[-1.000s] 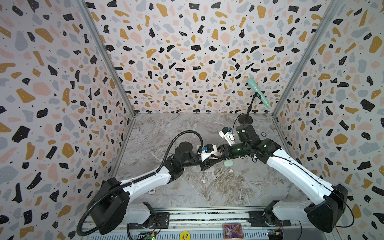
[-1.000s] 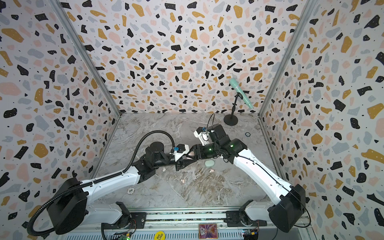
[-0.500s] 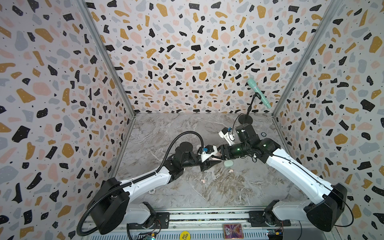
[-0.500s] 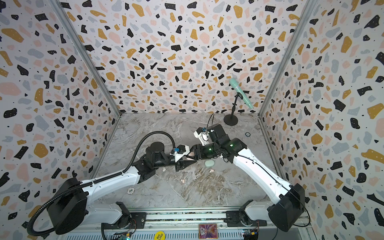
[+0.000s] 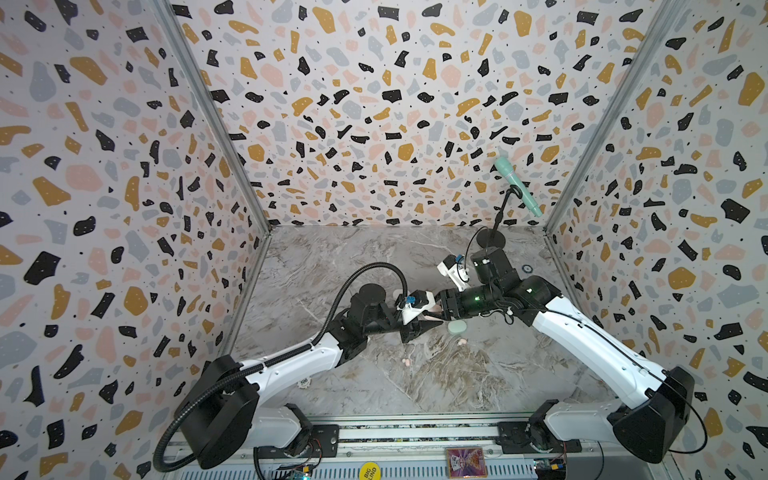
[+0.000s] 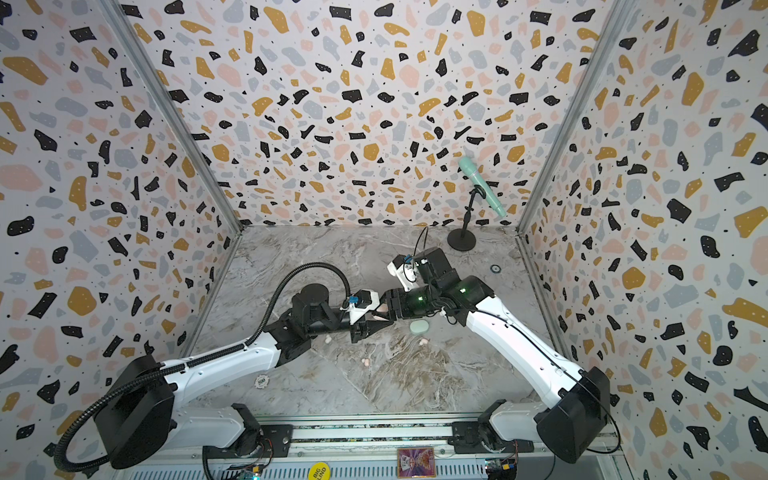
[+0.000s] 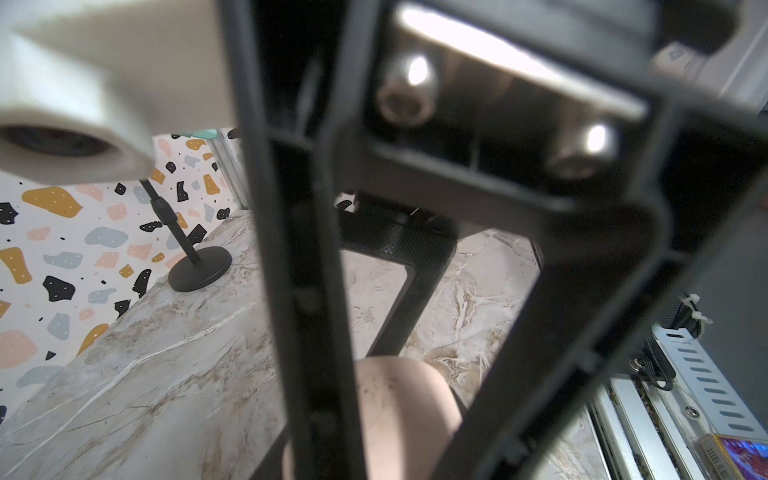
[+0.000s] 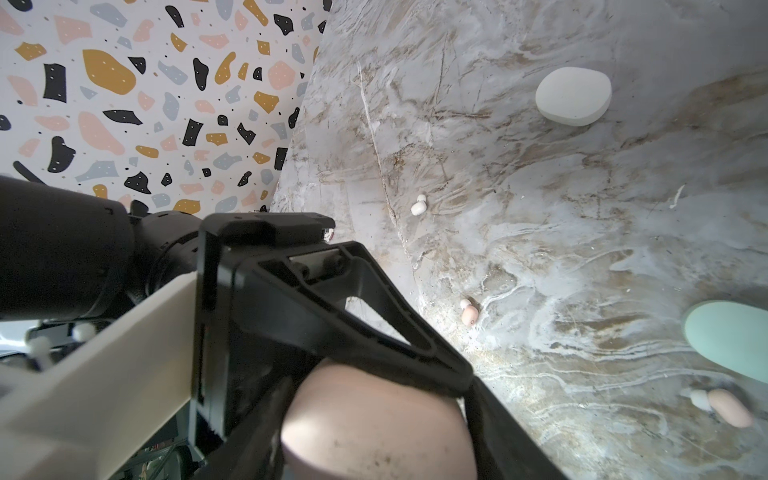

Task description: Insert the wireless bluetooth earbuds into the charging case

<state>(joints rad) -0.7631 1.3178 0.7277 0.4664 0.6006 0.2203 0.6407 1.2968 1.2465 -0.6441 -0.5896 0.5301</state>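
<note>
At the middle of the table both grippers meet on a pale pink charging case (image 8: 374, 424), which is held above the table and also shows in the left wrist view (image 7: 399, 415). My left gripper (image 5: 434, 323) is shut on it. The case also lies between the fingers of my right gripper (image 5: 439, 311), but whether they press on it is unclear. On the table lie a white earbud (image 8: 419, 206), a pink earbud (image 8: 469, 313) and a second pink earbud (image 8: 727, 407). A mint case (image 5: 457, 328) and a white case (image 8: 573, 95) lie shut nearby.
A black microphone stand (image 5: 490, 239) with a mint microphone stands at the back right. A small ring (image 5: 527, 269) lies by the right wall. Beside the left arm lies a round token (image 5: 304, 382). A metal rail (image 5: 415, 432) runs along the front edge.
</note>
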